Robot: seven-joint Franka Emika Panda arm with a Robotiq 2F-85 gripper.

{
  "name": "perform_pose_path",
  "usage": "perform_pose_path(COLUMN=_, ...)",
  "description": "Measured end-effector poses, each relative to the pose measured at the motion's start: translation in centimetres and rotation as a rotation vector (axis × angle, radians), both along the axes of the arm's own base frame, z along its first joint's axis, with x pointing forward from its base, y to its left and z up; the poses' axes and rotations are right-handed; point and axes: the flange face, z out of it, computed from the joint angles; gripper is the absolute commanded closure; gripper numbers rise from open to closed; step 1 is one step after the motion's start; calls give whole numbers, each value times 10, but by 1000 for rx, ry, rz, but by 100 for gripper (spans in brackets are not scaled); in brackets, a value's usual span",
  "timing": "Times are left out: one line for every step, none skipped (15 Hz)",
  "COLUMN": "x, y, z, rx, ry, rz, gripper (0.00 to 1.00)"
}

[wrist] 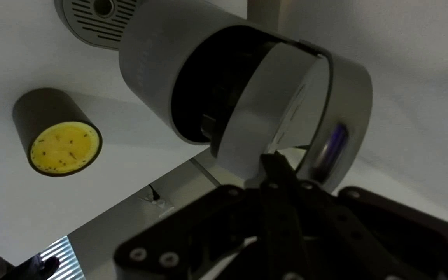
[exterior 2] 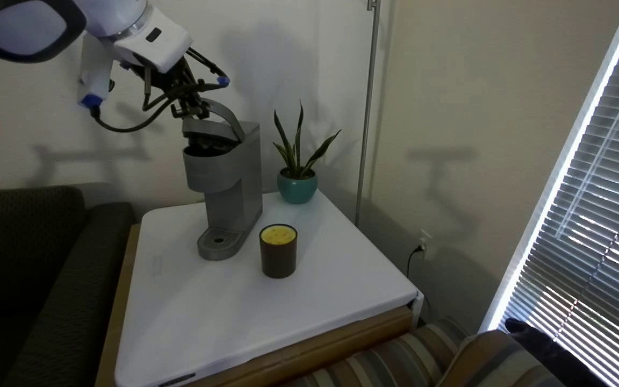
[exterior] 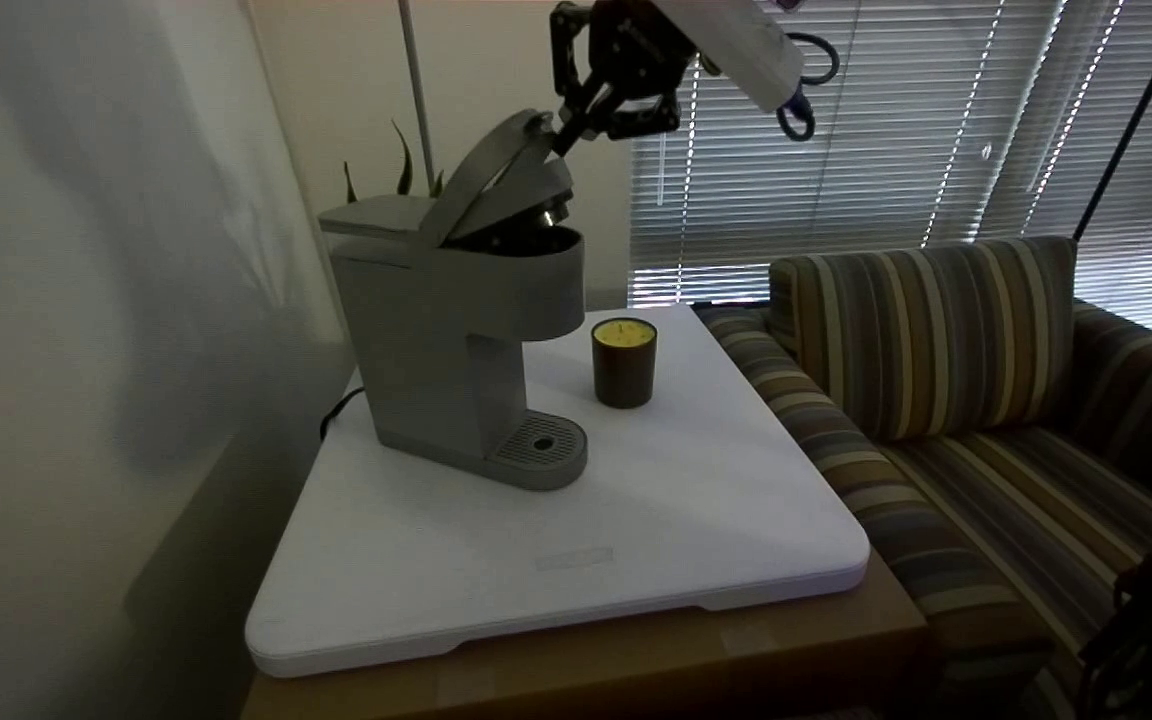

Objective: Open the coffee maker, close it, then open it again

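One grey coffee maker (exterior: 426,340) stands upright on a white tabletop (exterior: 416,570), its lid (exterior: 533,188) raised at a slant in both exterior views. Most likely an opening step is in hand, since the tips of the gripper (wrist: 272,161) sit at the gap between the lid and its arched handle (wrist: 354,97); whether it is the first opening or the last, I cannot tell. The gripper is pressed together and pinches nothing that shows; it seems to serve as a hook or a prod. If opening is right, the next move calls for an upward and backward sweep along the lid's arc, with the tips kept inside the gap so that the lid does not slip free and drop. The machine is boxy and smooth, with a rounded front (exterior: 548,290) overhanging a slotted drip base (exterior: 541,445). Below the tilted lid, the wrist view shows a dark round chamber (wrist: 200,93); its inside is too dim to make out. A dark cup (exterior: 624,367) with a yellow top stands near the machine, not touching it.
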Motion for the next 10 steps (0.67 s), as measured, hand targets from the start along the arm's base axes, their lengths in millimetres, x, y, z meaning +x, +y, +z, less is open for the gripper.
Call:
perform_pose_path(x=2, y=1, z=4, rx=-5, ry=-9, rz=6, gripper=100)
perform_pose_path(x=4, y=1, z=7, rx=-10, ry=-17, rz=11, gripper=100)
perform_pose_path(x=6, y=1, z=10, rx=-15, ry=-25, rz=15, gripper=100)
perform_pose_path(x=8, y=0, z=14, rx=-18, ry=-32, rz=17, gripper=100)
perform_pose_path(x=9, y=0, z=17, rx=-21, ry=-40, rz=20, gripper=100)
perform_pose_path(x=10, y=0, z=21, rx=-24, ry=-47, rz=21, gripper=100)
perform_pose_path(x=12, y=-1, z=25, rx=-26, ry=-55, rz=23, gripper=100)
perform_pose_path(x=13, y=-1, z=29, rx=-28, ry=-62, rz=24, gripper=100)
perform_pose_path(x=14, y=-1, z=32, rx=-29, ry=-69, rz=26, gripper=100)
perform_pose_path(x=15, y=-1, z=35, rx=-30, ry=-75, rz=27, gripper=100)
